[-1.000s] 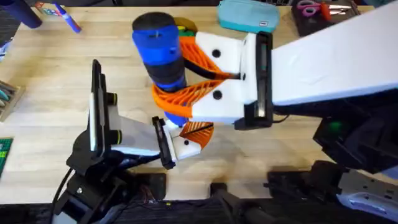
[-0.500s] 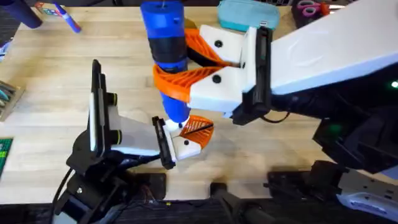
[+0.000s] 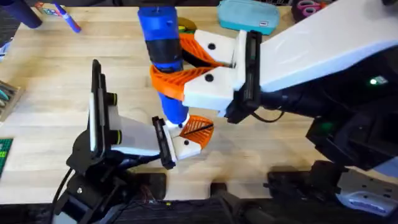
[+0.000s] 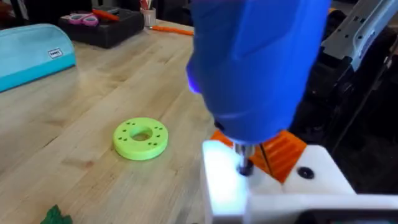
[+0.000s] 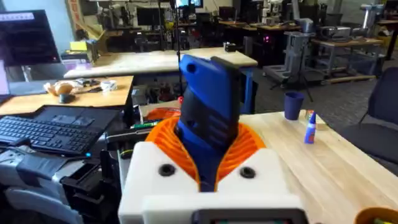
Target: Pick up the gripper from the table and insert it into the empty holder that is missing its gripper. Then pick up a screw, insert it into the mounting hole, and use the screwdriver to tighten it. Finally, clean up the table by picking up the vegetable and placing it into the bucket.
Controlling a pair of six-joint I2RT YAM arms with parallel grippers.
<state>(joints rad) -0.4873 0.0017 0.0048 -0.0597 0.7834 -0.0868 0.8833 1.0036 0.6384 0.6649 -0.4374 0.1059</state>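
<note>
My right gripper (image 3: 177,78) reaches in from the right, its big orange ribbed fingers (image 5: 239,146) shut on the blue screwdriver (image 3: 163,53). The tool stands steeply, its narrow tip (image 3: 176,117) down on the holder (image 3: 185,147), a small white block with a black end plate (image 3: 163,142) at the tip of my left arm. The small orange gripper (image 3: 199,127) sits in the holder, next to the tip. In the left wrist view the metal bit (image 4: 245,165) meets the holder's white top (image 4: 224,183); I cannot tell the screw from the bit. A green leafy scrap (image 4: 55,216) may be the vegetable. The bucket may be the dark blue container at the table's far left corner.
A lime-green ring (image 4: 141,137) lies on the table beyond the holder. At the far edge are a teal pouch (image 3: 249,15), a black tray with scissors (image 3: 314,11) and a thin blue marker (image 3: 67,17). A green board (image 3: 5,152) lies at the left edge.
The right gripper has shifted left and toward the far side, tipping the screwdriver's top away while its tip stays on the holder. The left arm and holder have not moved.
</note>
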